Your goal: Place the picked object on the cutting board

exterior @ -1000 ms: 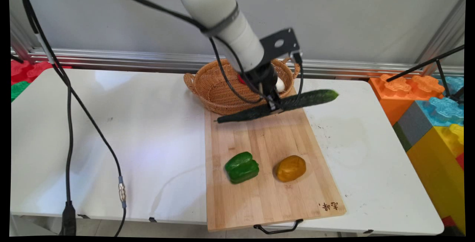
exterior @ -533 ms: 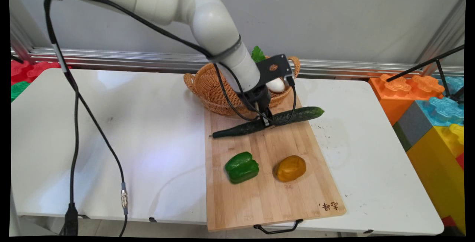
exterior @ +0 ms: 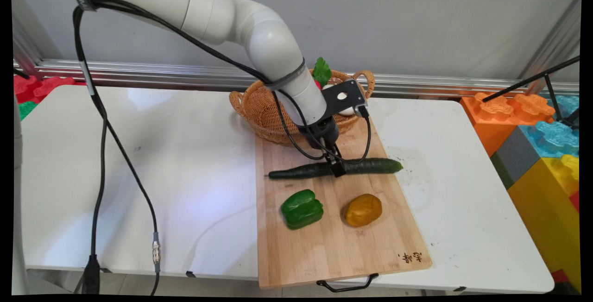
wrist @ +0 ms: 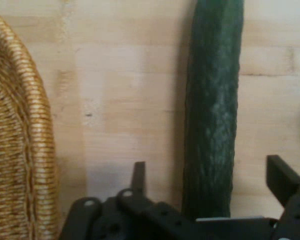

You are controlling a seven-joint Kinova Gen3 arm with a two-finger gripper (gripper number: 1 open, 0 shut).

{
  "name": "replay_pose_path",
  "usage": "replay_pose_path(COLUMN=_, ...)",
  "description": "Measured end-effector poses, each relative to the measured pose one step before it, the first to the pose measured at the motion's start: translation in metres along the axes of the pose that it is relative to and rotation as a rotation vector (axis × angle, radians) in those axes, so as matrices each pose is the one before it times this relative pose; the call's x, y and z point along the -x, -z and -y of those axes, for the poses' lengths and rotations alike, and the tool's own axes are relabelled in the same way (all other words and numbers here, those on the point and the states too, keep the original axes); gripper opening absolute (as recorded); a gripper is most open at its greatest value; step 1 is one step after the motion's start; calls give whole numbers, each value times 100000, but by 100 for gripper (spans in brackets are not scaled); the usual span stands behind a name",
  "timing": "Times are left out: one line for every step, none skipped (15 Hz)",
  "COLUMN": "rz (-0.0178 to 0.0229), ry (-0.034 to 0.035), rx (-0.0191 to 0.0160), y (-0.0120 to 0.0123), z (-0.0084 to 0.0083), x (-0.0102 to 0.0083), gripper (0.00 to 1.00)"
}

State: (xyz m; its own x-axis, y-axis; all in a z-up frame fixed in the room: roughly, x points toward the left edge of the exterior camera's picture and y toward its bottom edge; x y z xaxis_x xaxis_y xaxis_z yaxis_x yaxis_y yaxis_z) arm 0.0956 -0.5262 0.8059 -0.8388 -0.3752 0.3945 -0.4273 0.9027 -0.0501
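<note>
A long dark green cucumber lies flat across the far half of the wooden cutting board. My gripper stands over its middle, pointing down. In the hand view the cucumber runs up between the two fingers, and board shows on either side of it. The gripper is open, with a gap between each finger and the cucumber. The wicker basket is just behind the hand; its rim fills the left of the hand view.
A green bell pepper and a yellow-brown potato sit on the board nearer the front. The basket holds a white egg and a green leafy item. Big toy blocks stand to the right of the table.
The gripper came down and toward the front with the cucumber, from in front of the basket to the board. The cucumber went from tilted in the air to lying level.
</note>
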Motion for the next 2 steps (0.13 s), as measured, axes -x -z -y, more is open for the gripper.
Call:
replay_pose_path(rz=-142, ry=747, rx=214, y=215, z=-137, x=-197, gripper=100)
replay_pose_path(rz=-183, ry=1081, rx=31, y=392, z=-186, x=-252, gripper=100)
